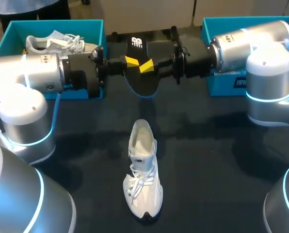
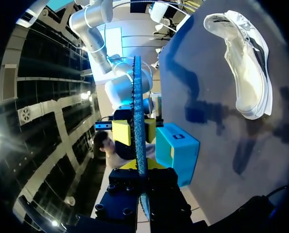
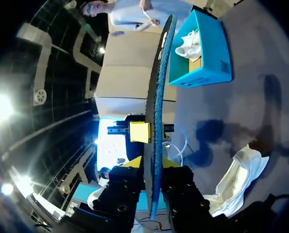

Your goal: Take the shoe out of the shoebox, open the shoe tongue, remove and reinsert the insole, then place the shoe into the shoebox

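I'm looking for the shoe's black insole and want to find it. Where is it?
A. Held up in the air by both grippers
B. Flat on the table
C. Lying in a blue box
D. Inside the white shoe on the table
A: the insole is up above the table, pinched between the left gripper and the right gripper, and the white shoe lies below it.

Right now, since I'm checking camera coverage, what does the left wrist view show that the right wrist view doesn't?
Only the left wrist view: the right shoebox, seen from outside, its inside hidden. Only the right wrist view: the left shoebox with a second white shoe in it. Both: the insole edge-on, gripped by the left gripper and the right gripper, and the white shoe lying outside the boxes.
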`<state>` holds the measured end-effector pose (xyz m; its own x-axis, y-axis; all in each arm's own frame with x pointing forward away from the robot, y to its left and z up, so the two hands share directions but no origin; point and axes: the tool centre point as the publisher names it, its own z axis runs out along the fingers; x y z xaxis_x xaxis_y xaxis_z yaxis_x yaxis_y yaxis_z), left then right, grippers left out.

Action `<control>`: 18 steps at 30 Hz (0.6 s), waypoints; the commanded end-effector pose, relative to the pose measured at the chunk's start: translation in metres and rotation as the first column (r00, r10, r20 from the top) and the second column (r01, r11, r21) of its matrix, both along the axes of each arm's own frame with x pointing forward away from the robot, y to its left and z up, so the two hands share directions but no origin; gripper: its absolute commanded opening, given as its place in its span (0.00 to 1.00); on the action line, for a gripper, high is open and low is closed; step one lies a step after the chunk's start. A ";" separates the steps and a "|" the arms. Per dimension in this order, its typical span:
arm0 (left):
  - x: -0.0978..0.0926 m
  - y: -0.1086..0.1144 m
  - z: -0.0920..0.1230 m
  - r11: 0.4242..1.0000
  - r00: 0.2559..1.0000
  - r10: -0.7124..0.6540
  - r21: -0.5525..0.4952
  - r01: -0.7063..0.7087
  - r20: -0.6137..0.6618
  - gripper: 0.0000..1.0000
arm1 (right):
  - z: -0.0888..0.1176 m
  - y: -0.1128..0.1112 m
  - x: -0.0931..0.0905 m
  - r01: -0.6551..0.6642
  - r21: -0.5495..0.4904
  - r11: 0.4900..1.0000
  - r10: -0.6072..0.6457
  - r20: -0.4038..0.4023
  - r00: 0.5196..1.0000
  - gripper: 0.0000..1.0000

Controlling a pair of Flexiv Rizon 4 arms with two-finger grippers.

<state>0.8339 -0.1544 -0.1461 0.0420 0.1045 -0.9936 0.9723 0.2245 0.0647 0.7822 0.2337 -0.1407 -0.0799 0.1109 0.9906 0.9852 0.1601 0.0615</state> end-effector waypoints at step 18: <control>-0.008 -0.003 -0.002 0.999 0.999 -0.051 0.004 0.050 0.008 0.90 | -0.003 -0.004 0.001 0.014 0.037 0.999 -0.015 0.015 1.000 0.00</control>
<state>0.8258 -0.1587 -0.1483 0.0545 0.1000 -0.9935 0.9806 0.1822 0.0721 0.7830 0.2299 -0.1423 -0.0916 0.0790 0.9927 0.9855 0.1499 0.0791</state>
